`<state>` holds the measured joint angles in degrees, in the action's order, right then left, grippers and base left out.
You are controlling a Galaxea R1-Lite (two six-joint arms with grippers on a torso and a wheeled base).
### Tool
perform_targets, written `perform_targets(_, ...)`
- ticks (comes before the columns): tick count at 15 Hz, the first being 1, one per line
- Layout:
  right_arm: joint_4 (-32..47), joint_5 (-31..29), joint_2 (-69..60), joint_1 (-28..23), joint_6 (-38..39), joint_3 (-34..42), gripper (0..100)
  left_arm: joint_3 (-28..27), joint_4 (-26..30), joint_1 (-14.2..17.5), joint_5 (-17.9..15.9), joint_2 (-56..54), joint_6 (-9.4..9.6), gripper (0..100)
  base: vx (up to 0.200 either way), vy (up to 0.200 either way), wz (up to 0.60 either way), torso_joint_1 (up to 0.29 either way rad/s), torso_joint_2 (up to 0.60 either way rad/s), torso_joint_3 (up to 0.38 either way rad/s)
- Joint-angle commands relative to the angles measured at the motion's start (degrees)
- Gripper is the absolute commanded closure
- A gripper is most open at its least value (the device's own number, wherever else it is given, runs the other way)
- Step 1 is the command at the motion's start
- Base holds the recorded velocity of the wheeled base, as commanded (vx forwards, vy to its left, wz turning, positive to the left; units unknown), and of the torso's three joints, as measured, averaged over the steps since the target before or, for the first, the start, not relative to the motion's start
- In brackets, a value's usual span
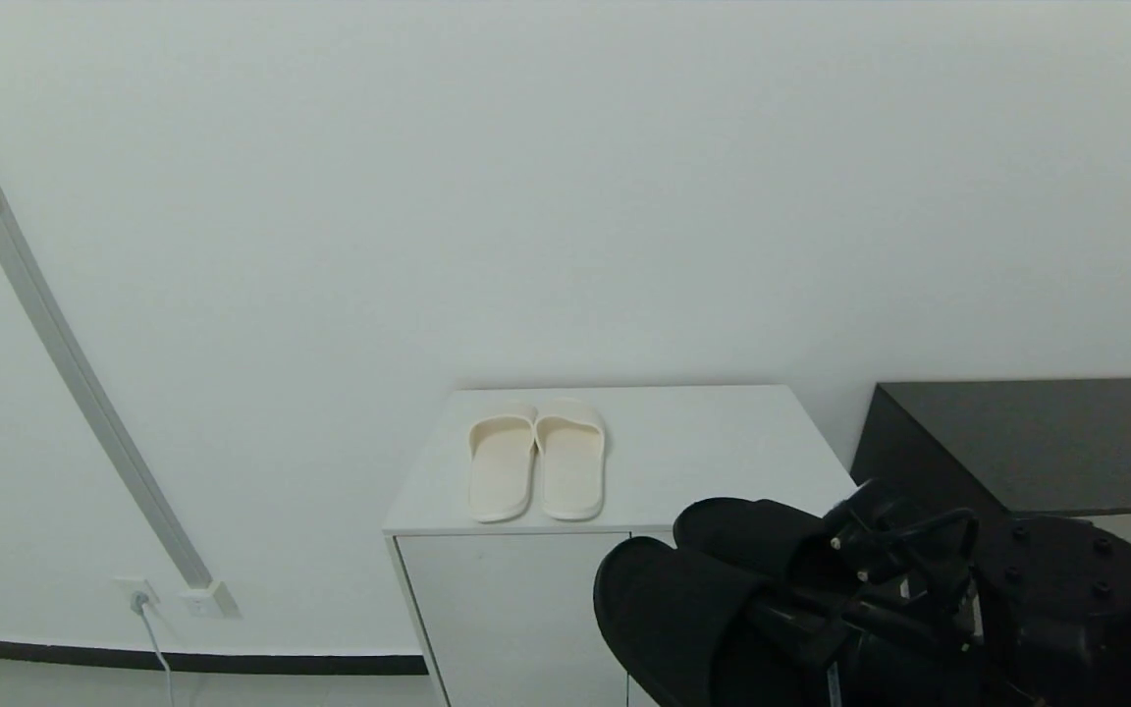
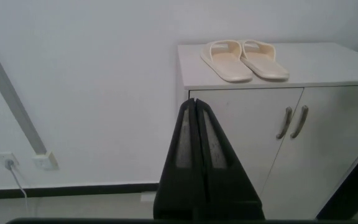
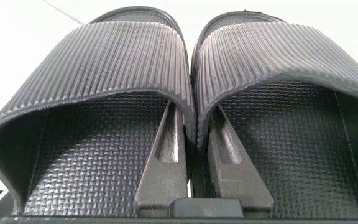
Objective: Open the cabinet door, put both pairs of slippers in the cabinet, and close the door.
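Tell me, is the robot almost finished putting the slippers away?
Not nearly. In hand: the right gripper is shut on the ribbed black rubber slippers, near the white cabinet. Nothing looks finished: both cabinet doors are closed and the cream slide slippers lie on top. Left to do: open a door, put both pairs inside, close it. The left gripper is shut and empty.

The head camera looks forward and down onto the white cabinet (image 1: 703, 442). The left wrist camera faces its front from lower and farther left. Both see the cream slippers (image 1: 565, 462). The right wrist camera sits close against the black slippers (image 3: 123, 74), which the head camera sees at near right.
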<state>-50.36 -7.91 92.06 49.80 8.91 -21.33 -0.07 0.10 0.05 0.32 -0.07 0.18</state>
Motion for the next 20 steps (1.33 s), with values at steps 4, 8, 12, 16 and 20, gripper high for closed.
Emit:
perform_targets(4, 0.0, 0.0, 0.4, 0.1, -0.2, 0.4, 100, 0.0, 0.0, 0.0, 0.0, 0.1, -0.01, 100, 0.0, 0.0, 0.0, 0.0, 0.0, 0.0)
perform_targets(8, 0.0, 0.1, 0.5, 0.2, -1.3, 0.6, 100, 0.0, 0.0, 0.0, 0.3, 0.1, 0.08, 100, 0.0, 0.0, 0.0, 0.0, 0.0, 0.0)
perform_targets(12, 0.0, 0.2, 0.5, 0.4, -1.3, 0.9, 100, 0.0, 0.0, 0.0, 0.3, 0.1, 0.08, 100, 0.0, 0.0, 0.0, -0.093, 0.21, 0.11)
perform_targets(16, -0.1, 0.1, 0.4, 0.4, -1.3, 0.9, 100, 0.0, 0.1, 0.0, -0.1, 0.1, -0.8, 0, 0.0, 0.0, 0.0, -0.151, 0.34, 0.186)
perform_targets(20, -0.1, 0.1, 0.5, 0.5, -1.3, 1.0, 100, 0.0, 0.0, 0.0, 0.0, 0.1, -0.62, 0, 0.0, 0.0, 0.0, -0.161, 0.37, 0.203)
